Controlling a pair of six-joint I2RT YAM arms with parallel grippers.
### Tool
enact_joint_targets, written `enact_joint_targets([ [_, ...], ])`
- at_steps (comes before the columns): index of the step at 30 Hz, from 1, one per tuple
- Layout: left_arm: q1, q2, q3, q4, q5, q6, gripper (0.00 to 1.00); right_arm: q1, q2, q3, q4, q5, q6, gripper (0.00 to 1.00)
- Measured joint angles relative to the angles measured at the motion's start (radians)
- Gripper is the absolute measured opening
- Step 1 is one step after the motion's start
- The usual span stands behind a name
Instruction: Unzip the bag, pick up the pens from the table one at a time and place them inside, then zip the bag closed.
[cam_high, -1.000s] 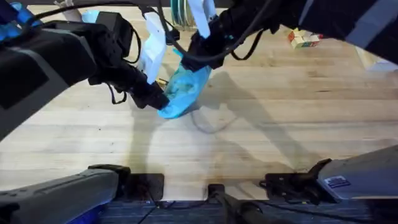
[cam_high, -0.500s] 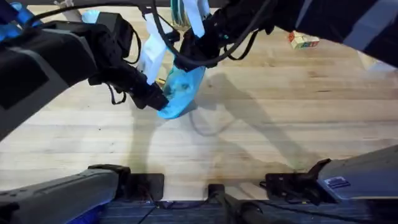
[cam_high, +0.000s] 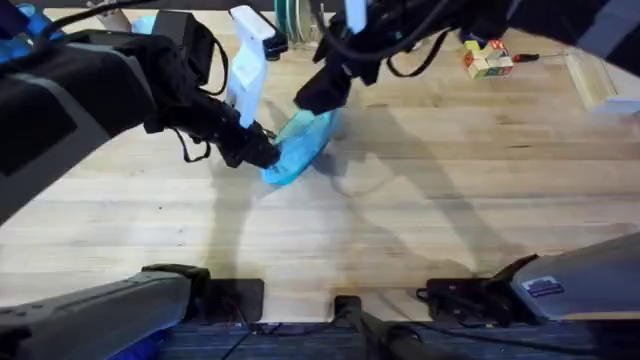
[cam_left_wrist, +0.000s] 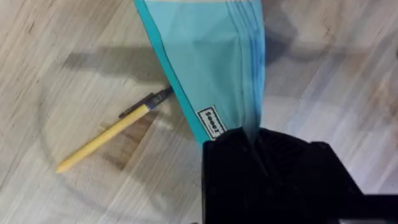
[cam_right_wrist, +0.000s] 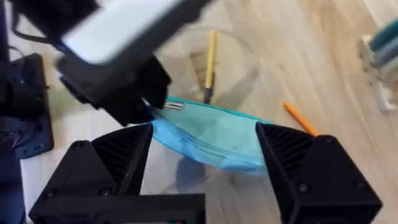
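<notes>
The turquoise bag (cam_high: 300, 145) is held tilted above the table (cam_high: 420, 200). My left gripper (cam_high: 262, 155) is shut on its near end, and the left wrist view shows the black fingers clamped on the bag (cam_left_wrist: 205, 56) by its label. My right gripper (cam_high: 320, 92) hovers over the bag's far end. In the right wrist view it (cam_right_wrist: 205, 134) is open, with the bag (cam_right_wrist: 211, 134) below the wide gap and untouched. A yellow pen (cam_left_wrist: 102, 137) lies on the wood beside the bag; the yellow pen (cam_right_wrist: 210, 59) and an orange pen (cam_right_wrist: 300, 119) lie beyond it. I cannot tell whether the zip is open.
Coloured blocks (cam_high: 485, 62) sit at the back right, with a pale wooden piece (cam_high: 600, 85) near the right edge. A stack of round things (cam_high: 290, 20) stands at the back centre. Bare wood stretches across the table's front half.
My right gripper has come off the bag's top end and risen toward the back. The bag is still held up off the table. The left gripper kept its hold.
</notes>
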Motion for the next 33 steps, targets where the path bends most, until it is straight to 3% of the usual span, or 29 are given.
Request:
enact_joint_targets([
  [15, 0.000, 0.000, 0.000, -0.001, 0.000, 0.000, 0.042, -0.069, 0.000, 0.000, 0.003, -0.003, 0.000, 0.996],
  [18, 0.000, 0.000, 0.000, -0.001, 0.000, 0.000, 0.042, -0.069, 0.000, 0.000, 0.003, 0.046, 0.006, 0.996],
  [19, 0.000, 0.000, 0.000, -0.001, 0.000, 0.000, 0.042, -0.069, 0.000, 0.000, 0.005, 0.147, 0.058, 0.995],
  [22, 0.000, 0.000, 0.000, -0.001, 0.000, 0.000, 0.042, -0.074, 0.000, 0.000, 0.005, 0.204, 0.141, 0.996],
  [33, 0.000, 0.000, 0.000, -0.003, 0.003, 0.000, 0.042, -0.179, 0.000, 0.000, 0.004, 0.264, 0.534, 0.995],
])
